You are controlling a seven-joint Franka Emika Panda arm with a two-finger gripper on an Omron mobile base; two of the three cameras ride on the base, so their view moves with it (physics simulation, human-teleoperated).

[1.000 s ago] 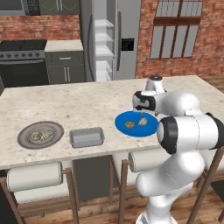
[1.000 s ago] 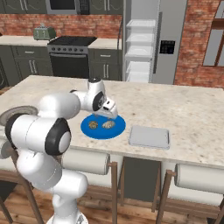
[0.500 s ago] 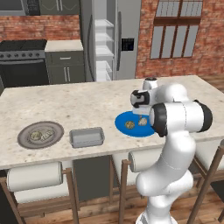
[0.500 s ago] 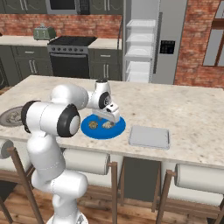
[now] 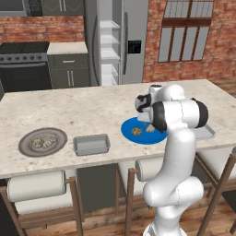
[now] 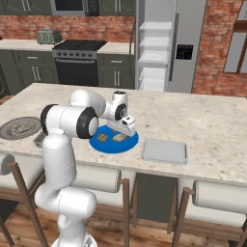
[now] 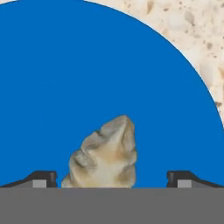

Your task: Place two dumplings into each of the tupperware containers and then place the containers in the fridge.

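Hand spread wide over the blue plate, holding nothing, one fingertip at lower left and the other at lower right of the hand view, dumpling low at centre between them.

Second dumpling just left of it on the plate, centre of the left base view. Two more dumplings on the grey plate at far left. One tray between the plates, the other tray right of the blue plate in the right base view. Fridge open at top centre.

Likely soft, light, wrinkled and easily squashed; best pinched gently across the plump lower body, not the folded peak.

Against half a second ago: hand lower and nearer the plate, dumplings and trays unmoved.
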